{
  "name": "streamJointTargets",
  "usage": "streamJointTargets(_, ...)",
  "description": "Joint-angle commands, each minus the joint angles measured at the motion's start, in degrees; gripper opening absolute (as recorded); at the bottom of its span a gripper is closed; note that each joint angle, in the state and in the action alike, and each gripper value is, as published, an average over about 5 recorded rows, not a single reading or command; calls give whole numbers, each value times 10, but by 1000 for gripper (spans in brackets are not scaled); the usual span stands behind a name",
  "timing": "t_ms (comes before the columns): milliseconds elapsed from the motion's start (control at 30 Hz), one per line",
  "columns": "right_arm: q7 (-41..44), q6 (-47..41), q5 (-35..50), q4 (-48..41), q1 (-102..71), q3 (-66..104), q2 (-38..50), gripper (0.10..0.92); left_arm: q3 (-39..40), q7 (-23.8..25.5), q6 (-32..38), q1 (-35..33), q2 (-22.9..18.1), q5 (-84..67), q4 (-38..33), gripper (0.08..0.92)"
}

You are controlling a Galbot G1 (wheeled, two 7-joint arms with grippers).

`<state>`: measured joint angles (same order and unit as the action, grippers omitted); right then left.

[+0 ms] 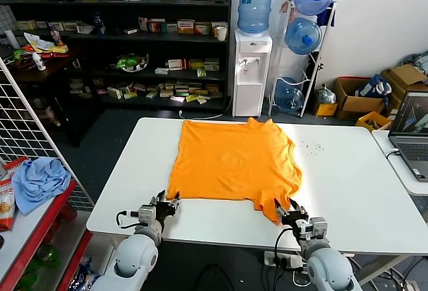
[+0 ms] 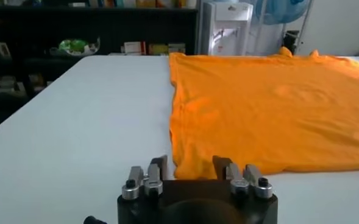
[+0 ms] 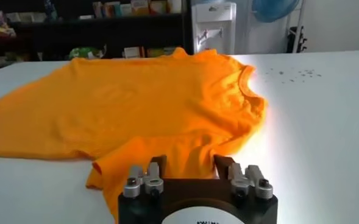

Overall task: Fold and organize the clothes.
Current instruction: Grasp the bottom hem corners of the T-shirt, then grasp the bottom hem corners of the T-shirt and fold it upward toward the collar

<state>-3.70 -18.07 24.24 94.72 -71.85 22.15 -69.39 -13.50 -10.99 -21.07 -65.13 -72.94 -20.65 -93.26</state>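
Here I have both tools at the orange T-shirt's [image 1: 235, 161] near edge, left tool [image 1: 170, 203] and right tool [image 1: 288, 209] each half-open astride cloth, grip unclear.

White table [image 1: 361, 190], water dispenser [image 1: 253, 63], laptop [image 1: 413, 130], blue cloth [image 1: 40, 180] on side shelf.

Seen from the head, looking down across the tabletop [image 1: 348, 190]; both wrist cameras sit low and close, facing forward over the same orange T-shirt [image 1: 234, 160].

Dark shelving [image 1: 134, 37] and a water dispenser [image 1: 253, 70] behind white table [image 1: 348, 190]
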Motion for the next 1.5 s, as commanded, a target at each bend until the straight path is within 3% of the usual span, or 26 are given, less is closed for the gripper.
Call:
streamJointTargets(33,-31,-23,1,23,-6,-3,-2,372,0,-1,-6,-2,-2,-8,-6,429)
streamJointTargets(267,-50,-32,-15,76,-54,10,8,170,2,-5,-6,-14,-5,-8,-30,230)
streamJointTargets(433,-55,-32,-22,112,-85,26,22,125,5,-11,-7,-28,-1,-10,-56,104)
streamJointTargets(1033,-51,-16,-65,236,-265,107,84,125,-4,-33,-9,-143,32,-14,-182,89)
streamJointTargets(1500,-13,44,-80,145,-148,94,120,125,8,-21,37,-49,-26,25,-104,89)
